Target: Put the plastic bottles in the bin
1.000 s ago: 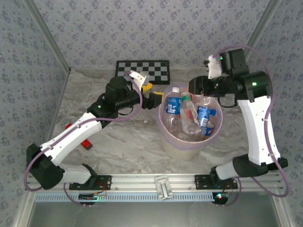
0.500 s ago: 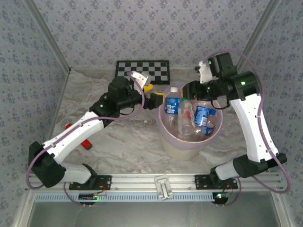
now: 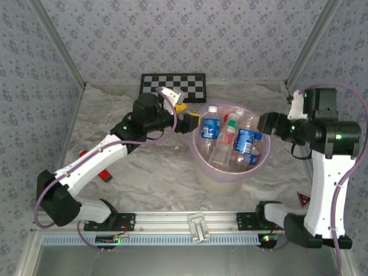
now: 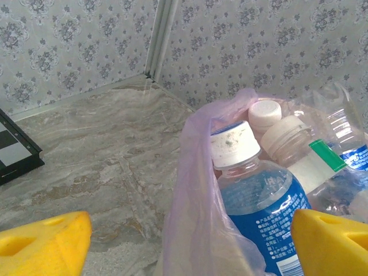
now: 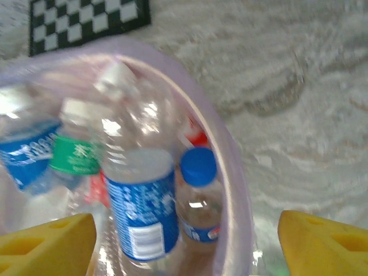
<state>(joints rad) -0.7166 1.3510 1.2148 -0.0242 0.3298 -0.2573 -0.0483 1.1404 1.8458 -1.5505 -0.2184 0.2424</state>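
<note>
Top external: I see marbled table (image 3: 144,167), floral walls (image 3: 172,34), checkerboard (image 3: 172,85) at back; left gripper (image 4: 191,227), right gripper (image 5: 187,230) wide, empty, flanking bin (image 3: 221,183).

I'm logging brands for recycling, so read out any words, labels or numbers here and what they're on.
Left blue-label bottle: white Chinese small print, too small to read.
Right blue-label bottle: white print, blurred.
Green-label bottle: white characters, blurred.
Red triangle sign on the table: too small.
Nothing can be quoted.
</note>
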